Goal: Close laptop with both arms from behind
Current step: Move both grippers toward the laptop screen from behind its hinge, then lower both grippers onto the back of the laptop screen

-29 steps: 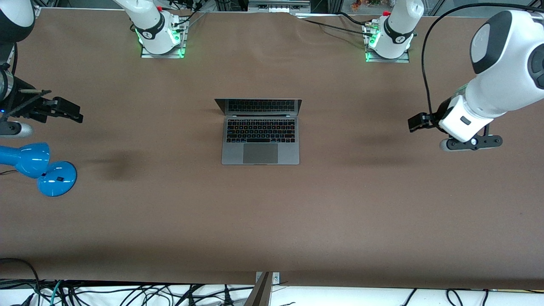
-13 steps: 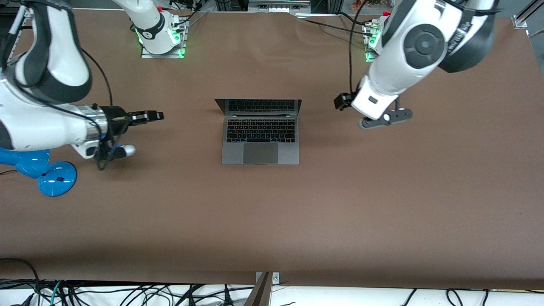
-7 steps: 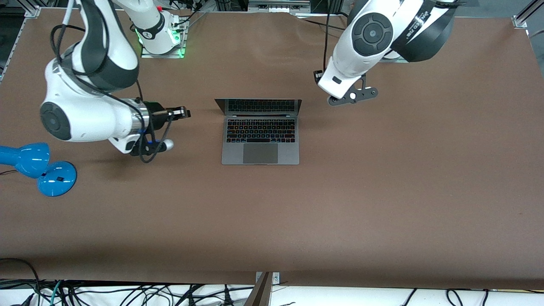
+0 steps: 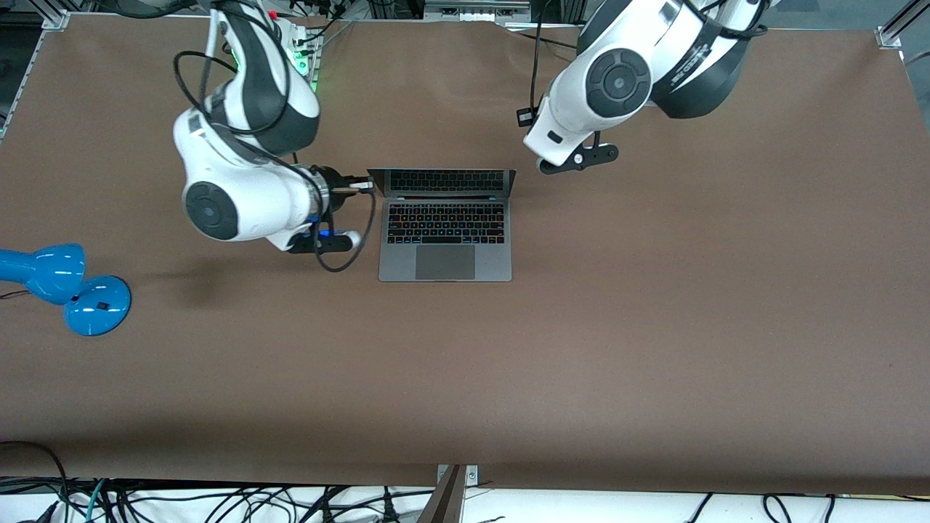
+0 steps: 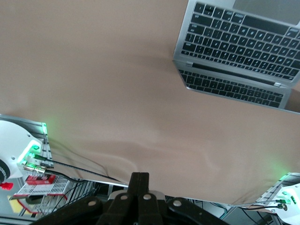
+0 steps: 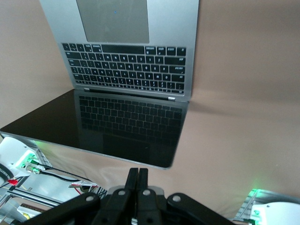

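The space-grey laptop (image 4: pixel 445 247) lies open mid-table, its lid (image 4: pixel 442 181) upright on the side toward the arm bases. It also shows in the left wrist view (image 5: pixel 234 51) and in the right wrist view (image 6: pixel 131 65), where its screen is dark. My right gripper (image 4: pixel 363 186) is shut and empty, close beside the lid's corner toward the right arm's end; its fingers (image 6: pixel 137 177) are pressed together. My left gripper (image 4: pixel 524 116) is shut and empty, over bare table off the lid's corner toward the left arm's end; its fingers (image 5: pixel 139 180) are together.
A blue desk lamp (image 4: pixel 65 283) lies at the right arm's end of the brown table (image 4: pixel 654 327). The right arm's base (image 4: pixel 301 54) glows green along the top edge. Loose cables (image 4: pixel 218 501) hang below the table's front edge.
Both arms have swung in from the table's ends toward the laptop. The right gripper has reached the lid's corner. The left gripper has moved toward the bases. The laptop has not moved.
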`<state>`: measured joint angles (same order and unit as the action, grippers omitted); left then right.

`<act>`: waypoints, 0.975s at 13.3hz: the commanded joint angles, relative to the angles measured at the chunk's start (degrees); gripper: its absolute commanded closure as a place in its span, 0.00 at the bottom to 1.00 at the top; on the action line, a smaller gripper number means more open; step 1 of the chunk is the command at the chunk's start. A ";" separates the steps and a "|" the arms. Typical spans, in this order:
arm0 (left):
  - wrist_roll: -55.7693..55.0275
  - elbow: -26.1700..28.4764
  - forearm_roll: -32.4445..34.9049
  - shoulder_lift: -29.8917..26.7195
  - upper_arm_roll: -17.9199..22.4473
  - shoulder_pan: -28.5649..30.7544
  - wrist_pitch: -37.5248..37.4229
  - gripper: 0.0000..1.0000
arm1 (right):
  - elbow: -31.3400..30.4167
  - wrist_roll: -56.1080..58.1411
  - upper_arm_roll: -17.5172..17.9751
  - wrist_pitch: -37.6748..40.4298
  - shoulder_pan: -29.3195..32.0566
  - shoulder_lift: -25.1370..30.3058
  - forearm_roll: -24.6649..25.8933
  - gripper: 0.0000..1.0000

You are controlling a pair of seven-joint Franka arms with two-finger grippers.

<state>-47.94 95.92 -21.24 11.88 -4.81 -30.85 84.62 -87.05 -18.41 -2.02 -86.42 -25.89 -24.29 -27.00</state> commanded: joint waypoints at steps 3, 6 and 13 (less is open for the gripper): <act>-2.06 -0.65 -2.23 4.20 0.06 -2.19 2.12 1.00 | -0.05 -1.45 -0.27 3.79 -0.91 -1.37 0.02 0.96; -2.50 -0.65 -2.75 6.40 0.06 -3.42 4.93 1.00 | -0.05 -1.36 -0.27 7.30 -1.00 -1.98 0.02 0.96; -2.51 -0.82 -2.84 8.77 0.06 -4.83 7.76 1.00 | -0.05 -1.89 -0.01 7.76 -5.66 -3.39 -0.51 0.98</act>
<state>-49.67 95.92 -22.54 20.02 -5.26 -34.35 91.90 -87.23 -19.33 -1.93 -78.25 -30.29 -27.31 -27.01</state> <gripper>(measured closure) 0.991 0.969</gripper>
